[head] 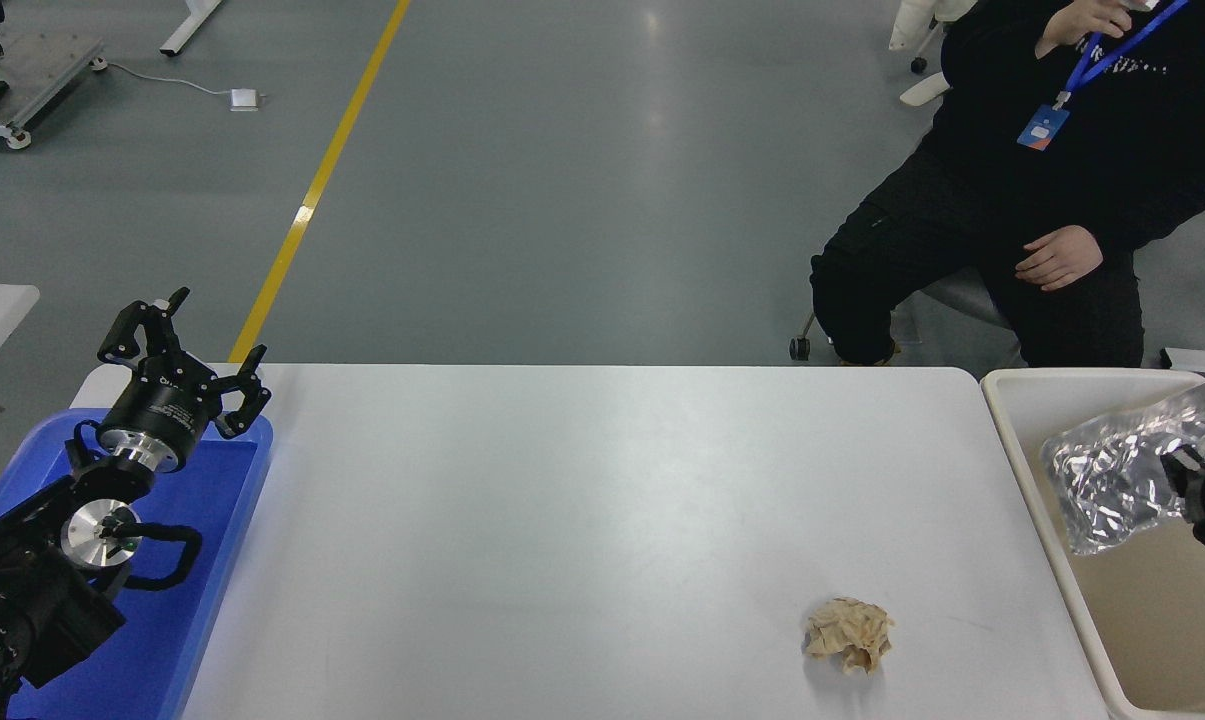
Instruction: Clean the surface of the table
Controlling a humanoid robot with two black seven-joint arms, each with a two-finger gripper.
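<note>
The glossy white table surface (582, 520) carries one crumpled beige paper ball (848, 635) near its front right. My right gripper (1179, 470) comes in from the right edge, shut on a crumpled clear plastic bag (1107, 475). It holds the bag just above the cream tub (1082, 380), with most of the arm out of view. My left gripper (187, 350) is open and empty, parked above the far end of the blue tray (192, 600) at the lower left.
A person in black (1012, 200) sits on a chair beyond the table's far right corner, one hand on a knee. The cream tub stands against the table's right end and the blue tray against its left end.
</note>
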